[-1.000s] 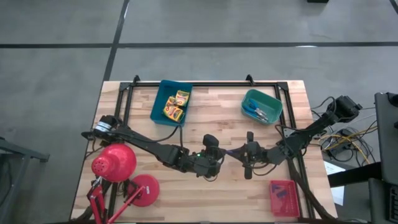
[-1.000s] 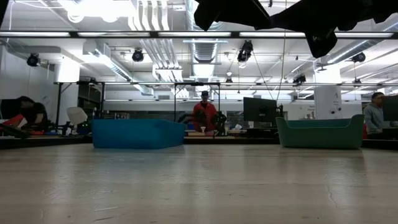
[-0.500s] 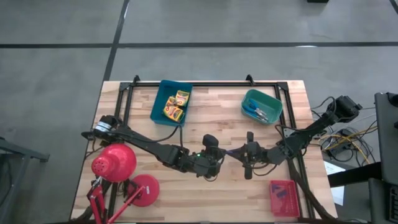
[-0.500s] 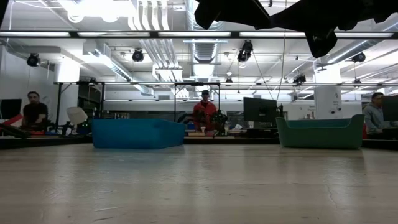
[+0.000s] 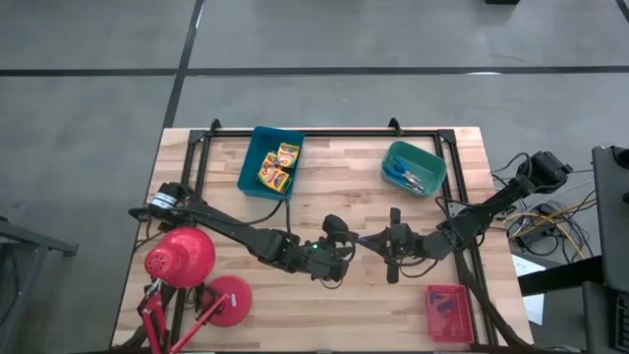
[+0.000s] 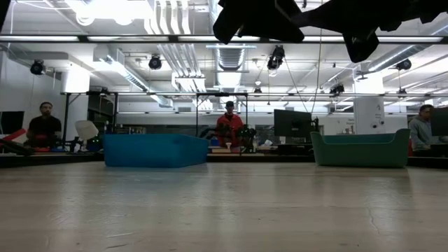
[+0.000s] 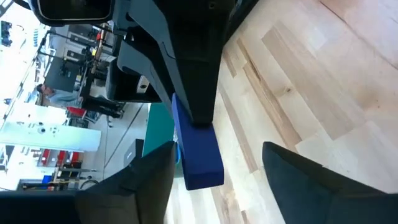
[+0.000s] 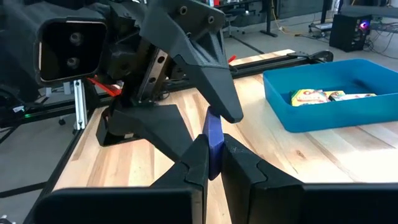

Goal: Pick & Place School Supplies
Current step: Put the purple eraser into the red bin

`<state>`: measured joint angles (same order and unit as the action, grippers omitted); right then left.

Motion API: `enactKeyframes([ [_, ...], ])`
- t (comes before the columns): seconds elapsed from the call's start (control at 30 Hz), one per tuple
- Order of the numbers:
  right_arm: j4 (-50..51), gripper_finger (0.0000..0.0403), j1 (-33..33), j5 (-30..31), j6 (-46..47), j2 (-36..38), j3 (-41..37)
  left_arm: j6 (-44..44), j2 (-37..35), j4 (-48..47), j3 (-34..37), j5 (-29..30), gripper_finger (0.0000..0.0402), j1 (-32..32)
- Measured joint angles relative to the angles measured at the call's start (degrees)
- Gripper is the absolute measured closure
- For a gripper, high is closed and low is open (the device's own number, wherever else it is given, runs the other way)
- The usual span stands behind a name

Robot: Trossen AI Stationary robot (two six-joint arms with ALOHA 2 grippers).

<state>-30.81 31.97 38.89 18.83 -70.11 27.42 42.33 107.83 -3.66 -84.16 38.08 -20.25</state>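
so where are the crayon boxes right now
In the high view the crayon boxes lie inside the blue tray at the table's far left, well behind both grippers at mid-table.

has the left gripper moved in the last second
No. In the high view the left gripper has stayed in the same place. The right gripper waits at mid-table.

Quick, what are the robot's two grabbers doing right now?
Left gripper: open.
Right gripper: closed on a small blue block.
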Motion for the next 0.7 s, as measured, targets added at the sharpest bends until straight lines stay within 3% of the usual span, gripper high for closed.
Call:
enactKeyframes([
  [0.4, 0.37, 0.0380, 0.00, 0.00, 0.00, 0.00, 0.00, 0.87, 0.00, 0.09, 0.00, 0.86, 0.0147, -0.02],
  [0.7, 0.68, 0.0380, 0.23, -0.64, 0.21, 1.39, 0.37, 0.84, 0.00, 0.11, 0.00, 11.54, 0.0147, -0.99],
])
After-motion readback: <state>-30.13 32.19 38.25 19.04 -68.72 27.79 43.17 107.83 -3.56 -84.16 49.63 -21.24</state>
